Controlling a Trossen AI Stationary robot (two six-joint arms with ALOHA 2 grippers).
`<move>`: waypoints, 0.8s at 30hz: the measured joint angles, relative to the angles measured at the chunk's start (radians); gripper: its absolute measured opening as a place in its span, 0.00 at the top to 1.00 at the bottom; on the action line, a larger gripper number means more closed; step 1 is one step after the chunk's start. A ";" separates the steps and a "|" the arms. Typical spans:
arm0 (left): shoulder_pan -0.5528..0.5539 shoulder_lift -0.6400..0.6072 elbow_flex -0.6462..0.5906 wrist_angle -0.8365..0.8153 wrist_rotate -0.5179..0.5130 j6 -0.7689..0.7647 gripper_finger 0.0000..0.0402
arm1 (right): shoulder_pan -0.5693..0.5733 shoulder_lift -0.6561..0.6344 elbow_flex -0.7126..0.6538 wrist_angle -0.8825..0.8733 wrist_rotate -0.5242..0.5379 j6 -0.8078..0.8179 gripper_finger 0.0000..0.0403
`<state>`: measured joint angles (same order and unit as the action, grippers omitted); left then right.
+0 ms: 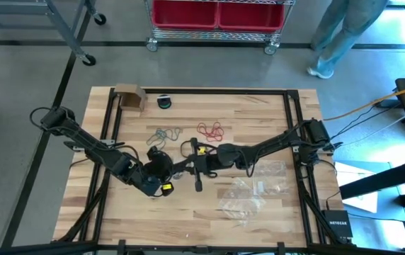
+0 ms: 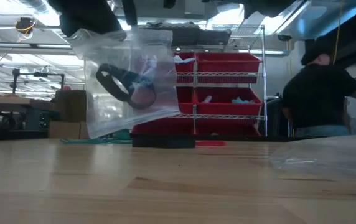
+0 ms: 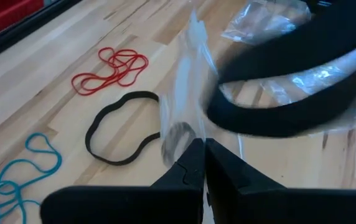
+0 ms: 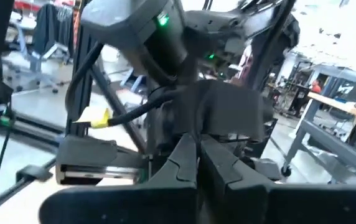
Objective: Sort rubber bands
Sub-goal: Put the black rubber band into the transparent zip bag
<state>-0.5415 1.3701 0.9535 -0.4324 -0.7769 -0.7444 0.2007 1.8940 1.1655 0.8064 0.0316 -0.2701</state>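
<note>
Both tools meet at the high view's centre: the right tool is shut, and the left tool (image 3: 200, 163) is pinched tight on a clear plastic zip bag (image 2: 125, 81) lifted off the wooden table (image 1: 259, 106). The low view shows a thick black rubber band (image 2: 125, 84) inside it, apparently. Another black band (image 3: 121, 127), thin red bands (image 3: 111, 68) and teal bands (image 3: 16, 177) lie loose on the table.

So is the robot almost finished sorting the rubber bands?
Not yet. A black band already sits inside the clear bag, which hangs above the table. The left claw is shut on the bag's edge; the right claw is shut too, close by. Still loose on the table: one black band, the red bands and the teal bands. More empty bags wait nearby.
</note>
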 joint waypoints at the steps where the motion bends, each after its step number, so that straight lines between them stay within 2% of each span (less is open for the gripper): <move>1: 0.000 0.000 0.000 0.000 0.000 0.000 1.00 | -0.002 0.001 0.001 -0.023 0.001 0.000 1.00; 10: -0.001 0.000 0.000 -0.007 0.005 0.002 1.00 | -0.006 0.004 0.000 -0.261 0.031 -0.023 1.00; 15: 0.000 0.001 -0.001 -0.013 0.005 0.002 1.00 | -0.005 0.003 0.001 -0.329 0.063 -0.023 1.00; 24: 0.001 0.001 -0.002 -0.014 -0.019 0.001 1.00 | -0.005 -0.001 0.002 -0.415 0.115 0.150 1.00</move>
<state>-0.5406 1.3708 0.9516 -0.4467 -0.7960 -0.7433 0.1959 1.8933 1.1671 0.3911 0.1462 -0.1203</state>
